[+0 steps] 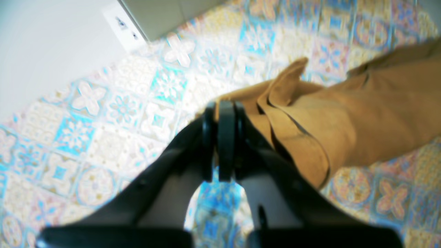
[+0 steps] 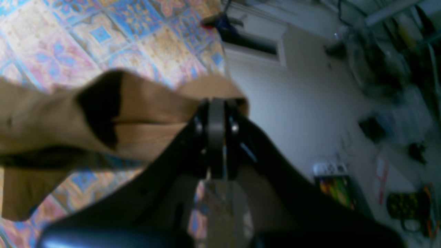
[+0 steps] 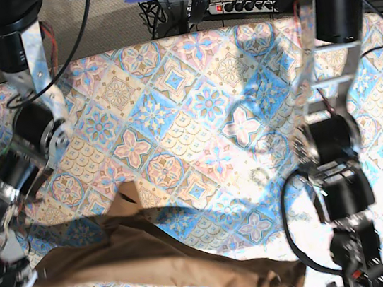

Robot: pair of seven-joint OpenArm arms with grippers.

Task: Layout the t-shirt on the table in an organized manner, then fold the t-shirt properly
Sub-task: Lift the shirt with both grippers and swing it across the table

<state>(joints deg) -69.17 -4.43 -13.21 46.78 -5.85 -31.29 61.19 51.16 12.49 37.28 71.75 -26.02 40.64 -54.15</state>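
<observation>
Both arms reach high over the bench (image 3: 190,79): left pincer (image 1: 225,110) and right pincer (image 2: 215,106) each clamp the one shirt (image 3: 158,262), stretched across the 6 o'clock edge.

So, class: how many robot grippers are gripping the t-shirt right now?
2. The left gripper pinches one end of the t-shirt; the right gripper pinches the opposite end, near the table edge.
</observation>
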